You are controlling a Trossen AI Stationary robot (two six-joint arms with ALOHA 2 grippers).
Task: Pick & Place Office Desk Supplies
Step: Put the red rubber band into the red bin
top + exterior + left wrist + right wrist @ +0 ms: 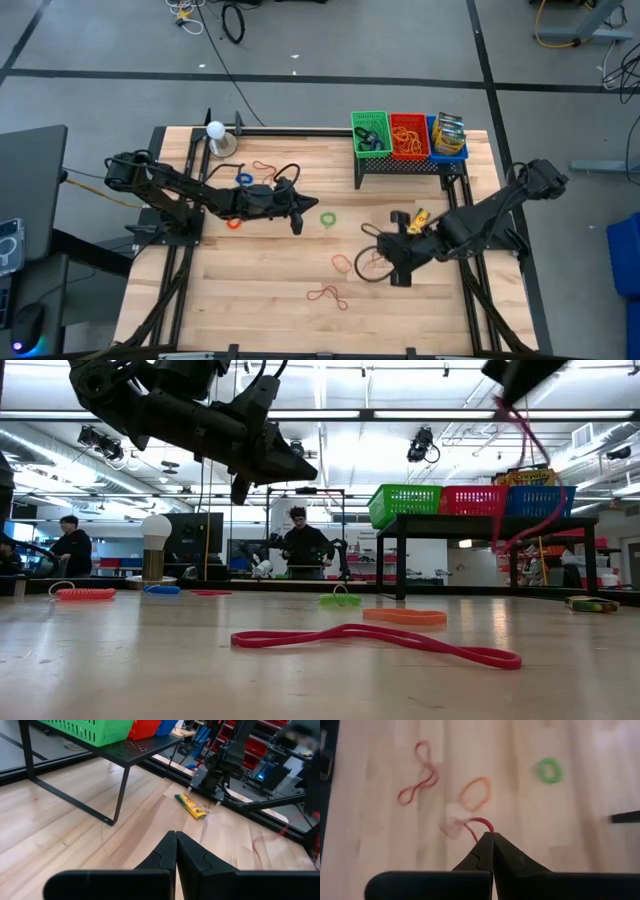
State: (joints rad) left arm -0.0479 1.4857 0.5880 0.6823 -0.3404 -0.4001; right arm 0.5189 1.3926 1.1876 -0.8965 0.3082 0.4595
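Right gripper [492, 836] clenched on a red rubber band [479, 824], lifted clear of the table [250, 300].

The band hangs slack from the pinched jaws; the red basket [408, 135], middle of three on the black rack [405, 165], lies ahead of and above the gripper, with the green basket [371, 133] and blue basket [447, 137] either side. By my reading the right arm is nearer the rack. The left gripper [298, 212], on the side away from the rack, is clenched on nothing. Loose on the wood in the right wrist view: one twisted red band [417, 775], one orange loop [476, 793], one green ring [549, 770].
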